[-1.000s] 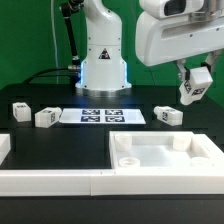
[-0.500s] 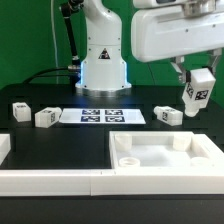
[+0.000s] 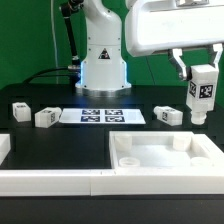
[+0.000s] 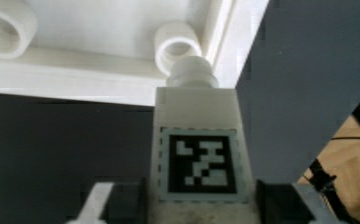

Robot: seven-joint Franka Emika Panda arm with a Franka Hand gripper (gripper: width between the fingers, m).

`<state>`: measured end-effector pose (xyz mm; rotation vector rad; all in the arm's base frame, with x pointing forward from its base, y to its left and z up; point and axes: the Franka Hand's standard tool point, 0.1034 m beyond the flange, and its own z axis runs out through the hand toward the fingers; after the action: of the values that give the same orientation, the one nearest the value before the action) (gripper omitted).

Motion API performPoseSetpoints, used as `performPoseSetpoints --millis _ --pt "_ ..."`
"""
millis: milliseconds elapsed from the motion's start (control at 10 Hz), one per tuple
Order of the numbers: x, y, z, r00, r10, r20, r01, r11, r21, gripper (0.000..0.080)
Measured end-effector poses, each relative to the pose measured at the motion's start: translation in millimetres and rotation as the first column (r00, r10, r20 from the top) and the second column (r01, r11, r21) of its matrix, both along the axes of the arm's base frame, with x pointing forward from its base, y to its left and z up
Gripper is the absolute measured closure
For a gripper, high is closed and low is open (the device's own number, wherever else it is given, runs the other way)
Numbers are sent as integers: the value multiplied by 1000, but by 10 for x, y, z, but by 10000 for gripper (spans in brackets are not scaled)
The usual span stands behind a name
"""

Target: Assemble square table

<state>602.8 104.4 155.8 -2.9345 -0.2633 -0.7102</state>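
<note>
- Clamping a short white blocky tagged leg [image 3: 203,95] upright, the hand [image 3: 200,72] hangs upper right.
- Large white square plastic top [image 3: 160,155] lies lower right on the black counter [image 3: 60,145].

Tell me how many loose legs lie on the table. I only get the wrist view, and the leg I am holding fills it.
Observer: Three short white blocky legs: the far-left leg, the leg beside it, and the right-hand leg on the other side of the marker board.
Operator: Is my leg touching anything underneath?
Observer: No. The held leg hangs upright in the air, its lower end clear of the black table and of the large white square plastic top.
</note>
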Motion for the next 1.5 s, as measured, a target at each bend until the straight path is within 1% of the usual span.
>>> performPoseSetpoints --millis 100,300,500,600,700,900,1000,1200,1500 --pt "-27 -8 -41 1000 -2 11 2 1000 0 509" --pt "-17 12 -49 1000 0 3 0 1000 1 509" --pt "33 105 -151 1000 7 4 -7 1000 9 509" --pt "46 180 -243 1000 4 -6 -4 1000 15 509" --pt "30 197 -325 1000 10 -14 -10 1000 4 509" --pt "52 110 -326 1000 17 -8 -17 999 -28 509" --pt "75 64 -320 1000 15 -4 -16 999 -34 509" --pt "136 34 -327 1000 11 0 -11 999 -34 509" --pt "137 78 -458 1000 14 -15 -15 999 -31 509"
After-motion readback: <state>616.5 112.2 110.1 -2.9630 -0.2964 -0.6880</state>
